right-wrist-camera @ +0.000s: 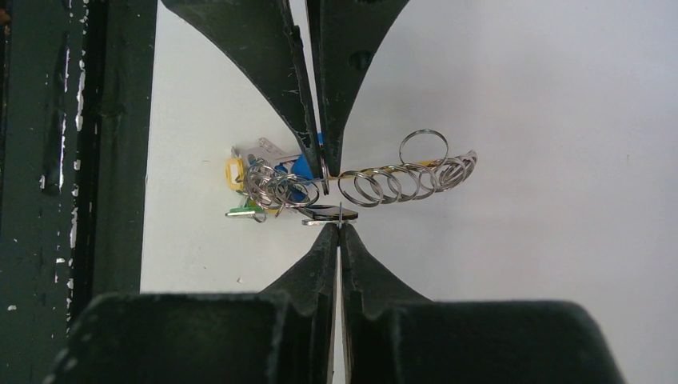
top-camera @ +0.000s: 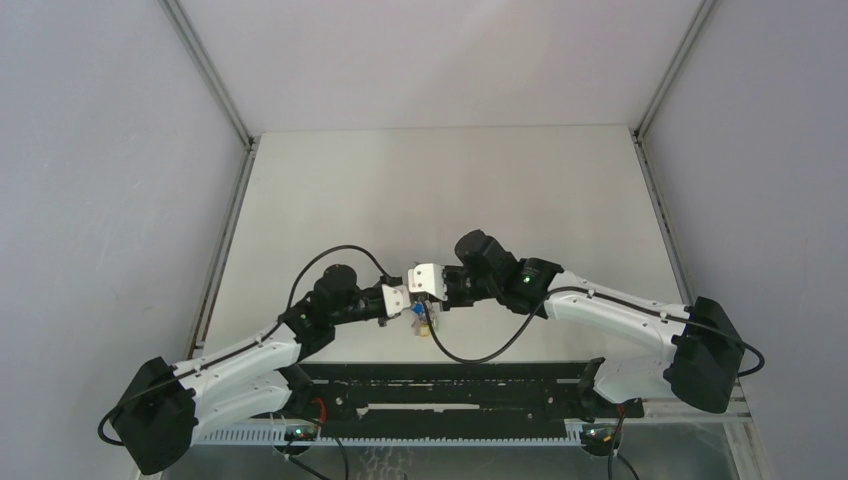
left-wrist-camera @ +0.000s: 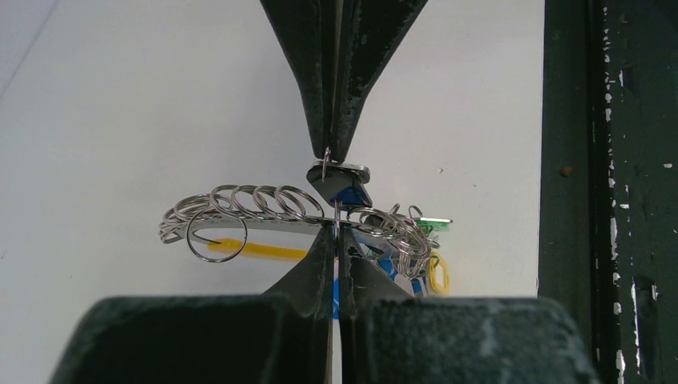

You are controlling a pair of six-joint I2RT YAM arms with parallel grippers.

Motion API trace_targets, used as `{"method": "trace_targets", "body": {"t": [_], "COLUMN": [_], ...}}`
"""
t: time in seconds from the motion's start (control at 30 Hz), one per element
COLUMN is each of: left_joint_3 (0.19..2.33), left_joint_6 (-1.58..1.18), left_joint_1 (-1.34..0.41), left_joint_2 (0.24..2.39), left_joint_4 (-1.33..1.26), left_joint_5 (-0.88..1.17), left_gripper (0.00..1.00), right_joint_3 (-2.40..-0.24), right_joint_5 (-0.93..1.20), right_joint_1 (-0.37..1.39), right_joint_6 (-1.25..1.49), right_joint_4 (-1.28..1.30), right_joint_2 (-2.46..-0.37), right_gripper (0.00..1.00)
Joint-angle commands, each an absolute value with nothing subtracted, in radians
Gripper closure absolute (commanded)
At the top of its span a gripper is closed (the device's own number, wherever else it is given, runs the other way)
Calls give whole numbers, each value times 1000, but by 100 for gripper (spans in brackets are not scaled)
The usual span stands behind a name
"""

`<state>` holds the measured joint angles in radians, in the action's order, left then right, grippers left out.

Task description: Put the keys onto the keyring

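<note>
Both grippers meet tip to tip well above the white table. My left gripper (left-wrist-camera: 334, 230) is shut on the keyring (left-wrist-camera: 256, 210), a silvery band strung with several small wire rings. A yellow band (left-wrist-camera: 256, 251) and blue and green tags (left-wrist-camera: 432, 224) hang from it. My right gripper (right-wrist-camera: 339, 226) is shut on the thin wire loop of the black-headed key (right-wrist-camera: 328, 213). The key (left-wrist-camera: 340, 179) lies flat right beside the keyring (right-wrist-camera: 400, 180). From above, the left gripper (top-camera: 405, 300) and right gripper (top-camera: 428, 287) touch noses, and the bunch (top-camera: 422, 322) dangles below them.
A black slotted rail (top-camera: 450, 395) runs along the near table edge, close behind the bunch; it shows as a dark chipped strip (left-wrist-camera: 608, 160) in the left wrist view and a like strip (right-wrist-camera: 72, 160) in the right wrist view. Grey walls enclose the table (top-camera: 440, 180).
</note>
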<state>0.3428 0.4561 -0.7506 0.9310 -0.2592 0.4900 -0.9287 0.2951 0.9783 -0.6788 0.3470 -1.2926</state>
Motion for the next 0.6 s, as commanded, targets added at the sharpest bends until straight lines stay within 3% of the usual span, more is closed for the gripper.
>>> {"method": "trace_targets", "body": {"t": [0.0,0.57], "left_joint_3": [430,398], "left_joint_6": [468,463], "left_joint_1": [-756,-756], "left_joint_2": [925,897], "left_joint_4": [-320,-364], "left_joint_5": [513,518], "left_gripper": [100,100], "right_joint_3": [-940,-896], "right_joint_5": [291,326], "right_joint_1": [1007,991], "right_joint_6": [-702,-696], "right_joint_4": [310,305], "right_joint_2": [-1309,-1253], "right_gripper": [100,100]}}
